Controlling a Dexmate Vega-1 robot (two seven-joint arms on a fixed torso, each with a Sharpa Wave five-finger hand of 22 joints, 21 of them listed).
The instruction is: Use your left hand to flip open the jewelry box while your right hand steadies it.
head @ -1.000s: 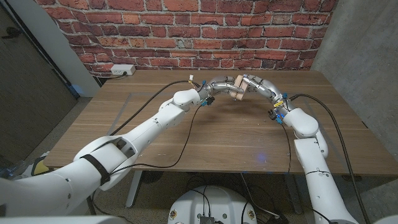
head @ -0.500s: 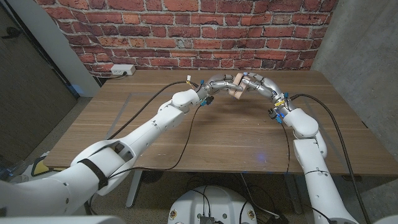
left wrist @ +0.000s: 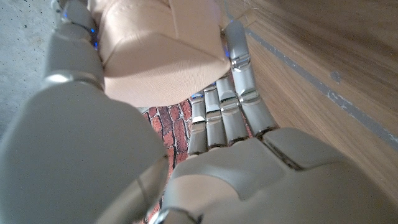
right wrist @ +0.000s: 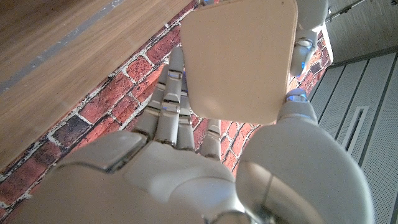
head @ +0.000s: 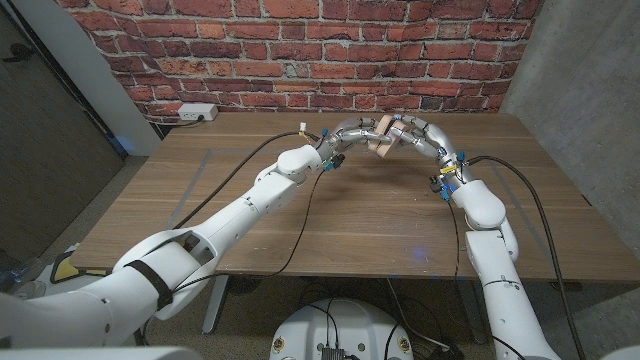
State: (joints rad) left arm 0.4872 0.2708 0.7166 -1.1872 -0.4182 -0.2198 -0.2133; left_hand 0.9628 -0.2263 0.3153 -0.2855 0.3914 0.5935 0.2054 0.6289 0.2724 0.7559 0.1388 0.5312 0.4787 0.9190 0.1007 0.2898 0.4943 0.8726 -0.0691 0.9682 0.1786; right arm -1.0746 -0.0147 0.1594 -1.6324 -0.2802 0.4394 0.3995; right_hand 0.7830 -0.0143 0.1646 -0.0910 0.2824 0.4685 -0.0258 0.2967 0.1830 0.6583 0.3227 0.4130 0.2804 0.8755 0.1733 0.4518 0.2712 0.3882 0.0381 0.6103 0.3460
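Held above the far middle of a wooden table [head: 330, 215], near its back edge and just before a red brick wall [head: 300, 45]: one small tan jewelry box [head: 380, 139], gripped from both sides. Wide bare wood in front of the box and out to both side edges; very little room behind it, between box and wall. Grey concrete wall [head: 575, 70] past the table's right edge, a dark panel past the left.

Counted: one box, two robot arms, two hands, one white power strip [head: 197, 113] at the table's far left corner, several black cables trailing across the wood from both wrists.

Reaching in from the left, the left hand [head: 352, 135], closed around the box's left side. Seen from the left wrist, a thumb along one side of the pale box [left wrist: 155, 59], fingers [left wrist: 239, 68] along the other, the box pinched between them beyond the palm. Reaching in from the right, the right hand [head: 412, 134], holding the box's right side. Seen from the right wrist, the box's smooth flat face [right wrist: 239, 59] held between thumb and fingers [right wrist: 168, 106], brick showing behind.

Box raised well up between the two hands; clear of the tabletop. Lid open or closed impossible to tell.
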